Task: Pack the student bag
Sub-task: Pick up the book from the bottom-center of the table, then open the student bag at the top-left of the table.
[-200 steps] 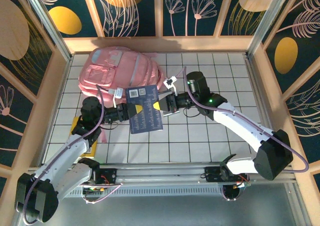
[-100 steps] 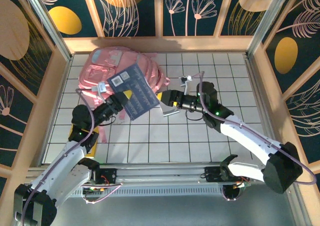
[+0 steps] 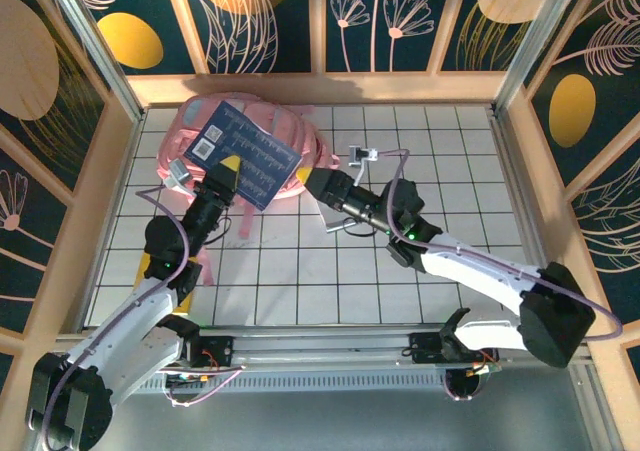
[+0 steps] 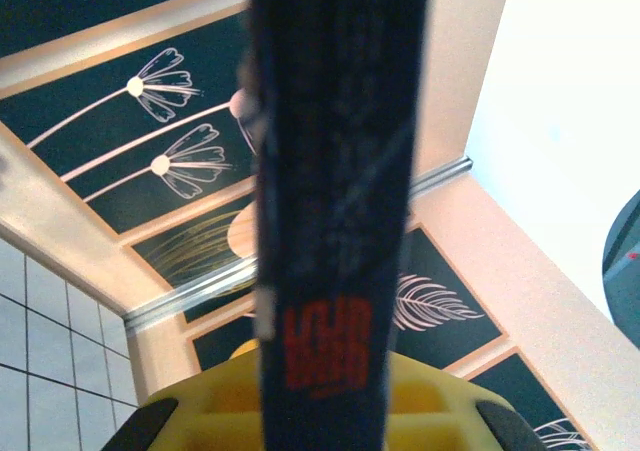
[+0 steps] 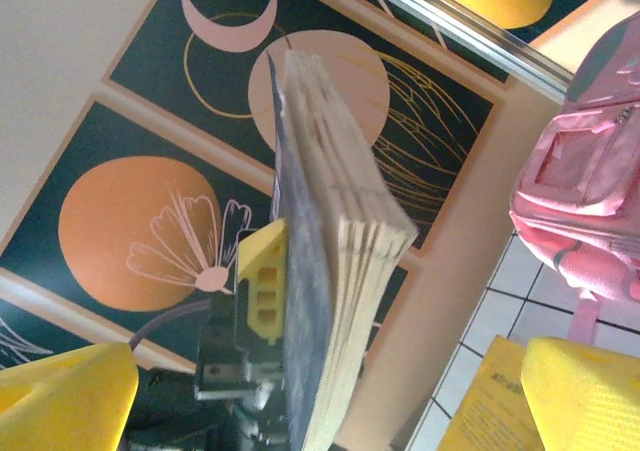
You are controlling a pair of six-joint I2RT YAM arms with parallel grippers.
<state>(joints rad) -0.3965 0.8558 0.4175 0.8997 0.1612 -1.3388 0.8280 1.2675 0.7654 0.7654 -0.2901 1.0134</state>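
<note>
The student bag (image 3: pixel 188 141), pink and soft, lies at the back left of the tiled table and shows again in the right wrist view (image 5: pixel 590 186). A dark blue book (image 3: pixel 248 154) hangs tilted above it, with my left gripper (image 3: pixel 226 174) shut on its lower edge. From the left wrist the book's spine (image 4: pixel 335 171) with red print rises between the yellow fingers (image 4: pixel 200 416). My right gripper (image 3: pixel 312 183) stands open just right of the book, not touching it. Its wrist view looks at the book's page edges (image 5: pixel 345 241).
A yellow booklet (image 3: pixel 150 266) lies on the table under my left arm, also seen as a yellow booklet (image 5: pixel 490 401) from the right wrist. A pale flat item (image 3: pixel 335 219) rests under the right wrist. Wooden walls (image 3: pixel 110 181) enclose the table.
My right gripper has opened and let go of the book. The left arm has swung the book up and to the left, over the bag.
</note>
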